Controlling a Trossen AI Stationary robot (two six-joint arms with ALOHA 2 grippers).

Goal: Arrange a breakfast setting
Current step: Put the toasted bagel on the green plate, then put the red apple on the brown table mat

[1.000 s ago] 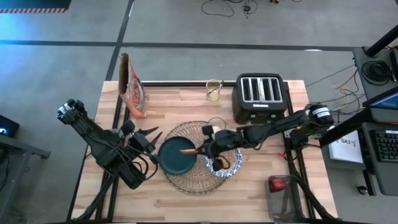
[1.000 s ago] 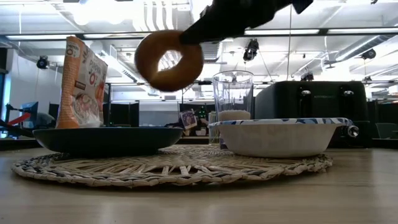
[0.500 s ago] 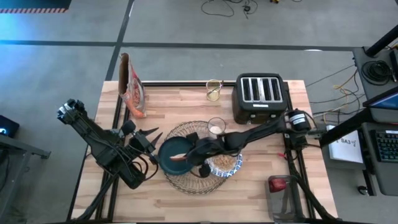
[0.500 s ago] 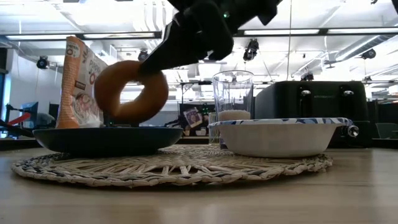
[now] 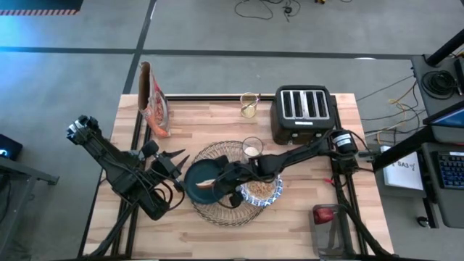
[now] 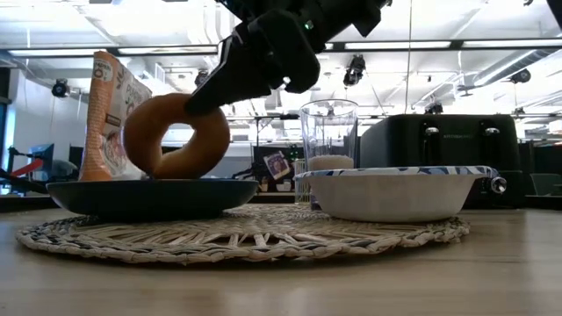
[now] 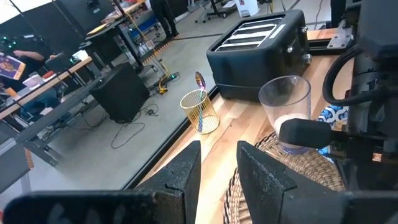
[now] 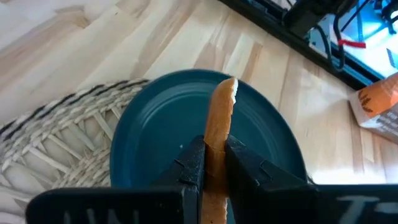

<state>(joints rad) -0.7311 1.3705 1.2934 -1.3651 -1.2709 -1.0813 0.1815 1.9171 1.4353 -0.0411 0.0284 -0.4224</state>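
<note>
R gripper (image 8: 211,163) fingers pinch a tan ring-shaped bagel (image 6: 176,136) on edge, its lower rim at or just above the dark teal plate (image 5: 201,181); contact unclear. Plate sits on round woven straw placemat (image 6: 246,233), w/ blue-and-white patterned bowl (image 6: 395,191) beside it, small clear glass (image 7: 285,109) behind. Setting looks mostly laid; bagel release left, I judge. Spoon stands in gold wire cup. L gripper (image 5: 176,161) waits at plate's left, fingers spread.
</note>
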